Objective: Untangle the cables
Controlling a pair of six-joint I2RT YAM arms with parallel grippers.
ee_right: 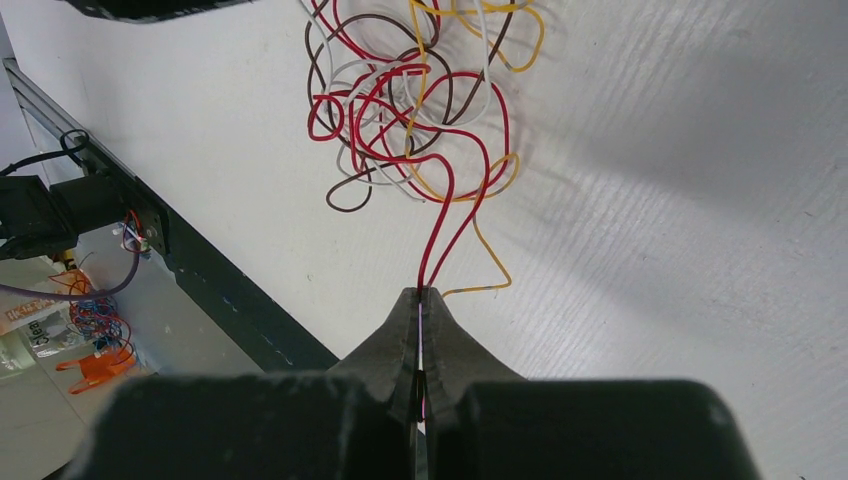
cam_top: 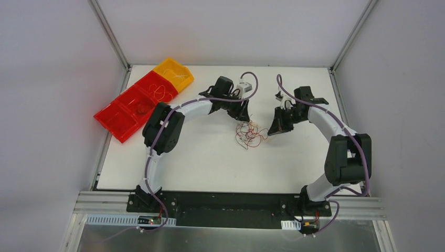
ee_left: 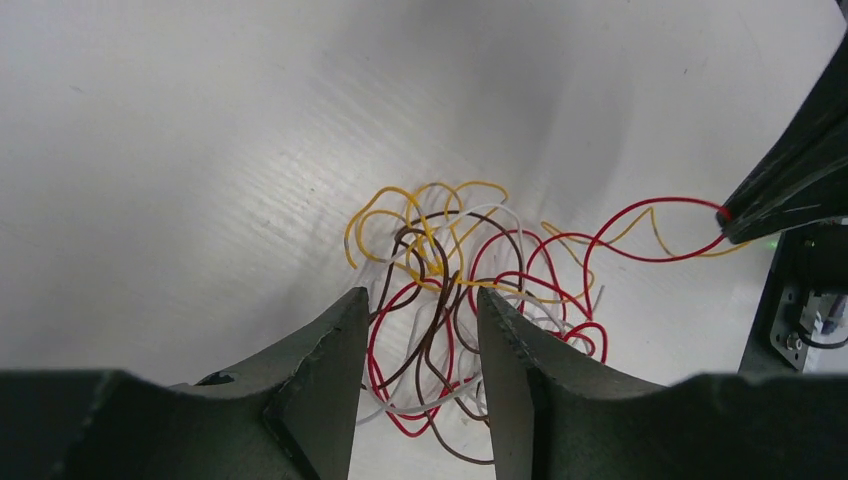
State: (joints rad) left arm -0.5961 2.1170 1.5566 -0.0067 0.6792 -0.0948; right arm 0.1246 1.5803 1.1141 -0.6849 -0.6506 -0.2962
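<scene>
Two arms bow outward from their bases at the near edge and curl back in toward the middle of the white tabletop (cam_top: 210, 157), their wrists tipped down and facing each other across a small tangle of thin curly wires (cam_top: 249, 134) in red, yellow, white and brown. The tangle lies on the table between the two tools, a little past the centre.

From the left, the left gripper (cam_top: 244, 116) hangs at a slant over the far-left side of the heap. In its own camera the jaws stand a narrow way apart and grip nothing, and red, brown and white strands of the knot (ee_left: 440, 265) run across the gap beneath them.

On the other side, the right gripper (cam_top: 273, 131) leans in low, with its forearm sloping down to the table. Its jaws are pressed together on a loop of red wire (ee_right: 437, 225) that runs straight out from the knot (ee_right: 400, 110) into the fingertips. A yellow strand trails just beside it.

Off at the far left edge sits a slanted row of red and orange plastic bins (cam_top: 118, 123), well apart from the heap. One red bin holds a few pale loose strands.
</scene>
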